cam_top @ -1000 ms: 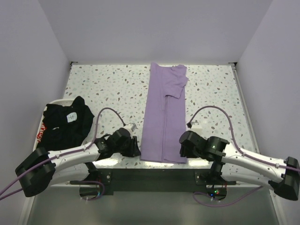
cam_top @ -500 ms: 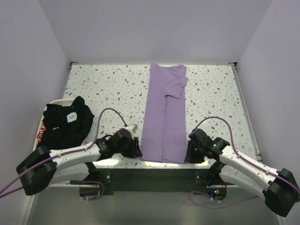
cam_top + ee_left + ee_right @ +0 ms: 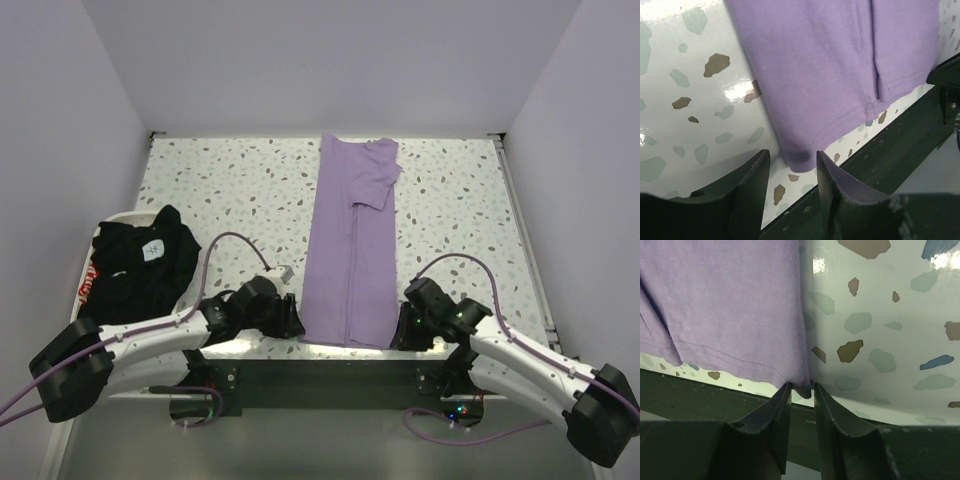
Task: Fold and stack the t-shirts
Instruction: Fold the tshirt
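The lavender t-shirt (image 3: 355, 250) lies folded into a long strip down the middle of the speckled table, with its hem at the near edge. My left gripper (image 3: 292, 325) is at the hem's left corner. In the left wrist view (image 3: 792, 160) the jaws are open with that corner (image 3: 800, 155) between the tips. My right gripper (image 3: 398, 332) is at the hem's right corner. In the right wrist view (image 3: 801, 389) it is still slightly open and closing on the shirt (image 3: 730, 305). The black t-shirts (image 3: 140, 262) lie heaped at the left, and a red-and-white print (image 3: 88, 285) shows.
The black heap rests on a white tray (image 3: 112, 220) at the table's left edge. The dark table frame (image 3: 320, 365) runs just below both grippers. Purple cables (image 3: 225, 240) arc over the table beside each arm. Walls close in the back and both sides.
My right gripper came down at the hem's right corner. My left gripper edged slightly towards the hem's left corner.
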Robot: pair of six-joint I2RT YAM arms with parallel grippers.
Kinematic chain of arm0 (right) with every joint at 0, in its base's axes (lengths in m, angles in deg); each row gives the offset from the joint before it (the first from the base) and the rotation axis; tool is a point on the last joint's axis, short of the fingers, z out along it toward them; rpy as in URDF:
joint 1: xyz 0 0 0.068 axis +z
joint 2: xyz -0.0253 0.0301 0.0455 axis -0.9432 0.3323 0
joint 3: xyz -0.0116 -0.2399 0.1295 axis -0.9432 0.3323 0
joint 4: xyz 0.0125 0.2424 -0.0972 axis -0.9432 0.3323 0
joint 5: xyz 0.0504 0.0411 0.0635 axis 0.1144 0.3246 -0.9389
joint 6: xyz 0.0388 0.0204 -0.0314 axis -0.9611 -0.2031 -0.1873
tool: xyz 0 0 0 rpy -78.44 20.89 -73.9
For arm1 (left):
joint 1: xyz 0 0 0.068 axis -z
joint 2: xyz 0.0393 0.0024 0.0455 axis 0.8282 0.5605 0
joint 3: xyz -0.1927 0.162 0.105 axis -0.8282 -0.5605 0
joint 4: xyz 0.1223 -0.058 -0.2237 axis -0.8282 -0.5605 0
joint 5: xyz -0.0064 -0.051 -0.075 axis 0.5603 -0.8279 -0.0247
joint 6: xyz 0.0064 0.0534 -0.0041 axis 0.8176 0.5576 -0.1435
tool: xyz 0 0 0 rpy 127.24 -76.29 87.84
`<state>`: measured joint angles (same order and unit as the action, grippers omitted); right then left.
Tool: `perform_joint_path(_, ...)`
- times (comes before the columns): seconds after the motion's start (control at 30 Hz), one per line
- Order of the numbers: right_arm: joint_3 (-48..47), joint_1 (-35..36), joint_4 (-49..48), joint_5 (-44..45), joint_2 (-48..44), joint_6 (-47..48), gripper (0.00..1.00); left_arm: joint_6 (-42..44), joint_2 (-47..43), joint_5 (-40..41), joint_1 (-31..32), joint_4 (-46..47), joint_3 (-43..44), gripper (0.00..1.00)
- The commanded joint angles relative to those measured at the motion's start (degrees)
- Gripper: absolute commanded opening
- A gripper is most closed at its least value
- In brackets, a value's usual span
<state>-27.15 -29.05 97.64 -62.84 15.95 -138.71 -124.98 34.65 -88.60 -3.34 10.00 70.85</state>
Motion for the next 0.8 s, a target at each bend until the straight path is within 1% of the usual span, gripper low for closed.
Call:
perform_joint_path(0.0,0.94,-0.23,-1.88,-1.23,-0.76,-1.24,0.29,-0.59,3.17,-0.18,0.33,2.70,0.07,0.46)
perform_joint_path(0.07,1.29,-0.23,-1.97,-1.14,-0.93,-1.59,0.28,-1.29,4.83,-0.18,0.60,4.29,-0.55,0.44)
perform_joint_path(0.2,1.90,-0.23,-2.41,-1.05,-1.46,-2.38,0.28,-2.08,7.48,0.96,2.26,4.29,-0.38,0.41)
perform_joint_path(0.23,2.08,-0.23,-2.41,-1.14,-1.64,-2.38,0.28,-2.52,8.00,1.05,3.05,6.47,-0.38,0.40)
perform_joint_path(0.43,2.25,-0.23,-1.27,-0.79,-4.53,-2.99,0.26,-3.93,10.21,2.19,6.13,6.14,0.94,0.29)
perform_joint_path(0.53,2.17,-0.23,-1.00,-0.61,-5.50,-2.99,0.21,-4.11,10.82,2.19,6.66,5.70,1.82,0.22)
perform_joint_path(0.67,1.55,-0.23,-0.56,0.09,-7.09,-2.56,0.11,-3.84,11.00,2.28,7.10,5.26,4.19,0.08)
perform_joint_path(0.73,0.42,-0.23,-0.21,0.97,-7.09,-1.77,0.05,-3.23,11.70,2.46,7.10,5.26,5.42,0.04)
perform_joint_path(0.77,-0.20,-0.23,0.05,1.40,-7.00,-1.33,0.03,-2.79,12.05,2.46,7.10,3.34,7.25,0.03)
